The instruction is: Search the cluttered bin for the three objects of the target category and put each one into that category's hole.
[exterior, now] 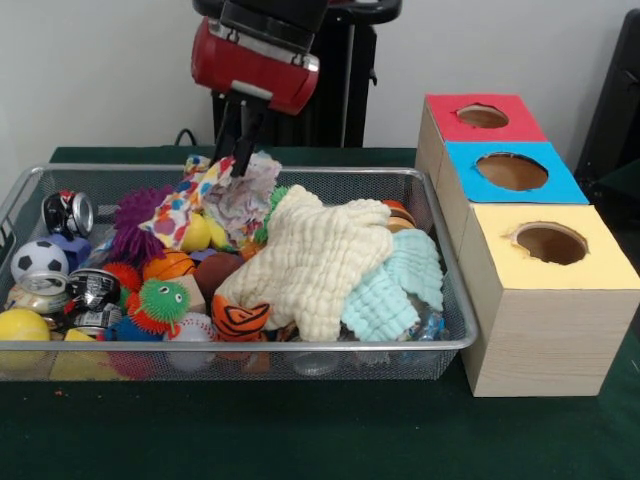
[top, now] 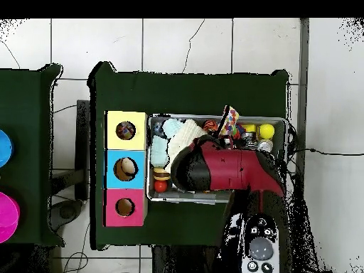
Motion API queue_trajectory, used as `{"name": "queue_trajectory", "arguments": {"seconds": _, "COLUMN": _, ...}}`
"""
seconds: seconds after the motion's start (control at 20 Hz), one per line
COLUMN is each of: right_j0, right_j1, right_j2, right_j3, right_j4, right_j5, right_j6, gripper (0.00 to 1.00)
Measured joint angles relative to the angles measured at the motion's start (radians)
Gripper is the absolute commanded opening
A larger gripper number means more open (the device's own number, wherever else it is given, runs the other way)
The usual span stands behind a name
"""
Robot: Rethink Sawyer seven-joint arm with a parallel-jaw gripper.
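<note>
Going left to right across the front view: the wire mesh bin [exterior: 445, 262] is packed. At the far left I count four crushed cans, one up at the back [exterior: 68, 212] and three lower down [exterior: 93, 288], plus one little soccer ball [exterior: 39, 259] and one yellow ball [exterior: 22, 325] at the front corner. Next over there's one purple spiky ball [exterior: 138, 222], one mini basketball [exterior: 169, 265], and one green fuzzy ball with googly eyes [exterior: 164, 301]. One orange tiger-striped ball [exterior: 240, 318] sits by the front wall.

Cloths: I count three. One spotted colourful cloth [exterior: 190, 200] toward the back, one big cream cloth [exterior: 315, 255] draped across the middle, and one light blue cloth [exterior: 395, 285] touching its right side.

The gripper [exterior: 238, 150] hangs down from the red arm over the back of the bin, its dark fingers close together and reaching down to the top of the spotted cloth, which bunches up around them. Can't honestly tell if it's pinching the fabric or just poking into it.

Right of the bin there are three boxes in a row, each with one round hole: yellow box [exterior: 545, 290] nearest, blue box [exterior: 512, 172] in the middle, red box [exterior: 480, 117] at the back. From overhead, something pale shows inside the blue box's hole.
</note>
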State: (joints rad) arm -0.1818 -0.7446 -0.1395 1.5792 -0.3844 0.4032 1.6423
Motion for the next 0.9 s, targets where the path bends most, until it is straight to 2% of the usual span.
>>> {"name": "queue_trajectory", "arguments": {"seconds": 0.55, "right_j0": 0.04, "right_j1": -0.08, "right_j2": 0.011, "right_j3": 0.066, "right_j4": 0.066, "right_j5": 0.013, "right_j6": 0.0, "gripper": 0.0}}
{"name": "queue_trajectory", "arguments": {"seconds": 0.9, "right_j0": 0.064, "right_j1": -0.131, "right_j2": 0.049, "right_j3": 0.118, "right_j4": 0.135, "right_j5": 0.014, "right_j6": 0.0, "gripper": 0.0}}
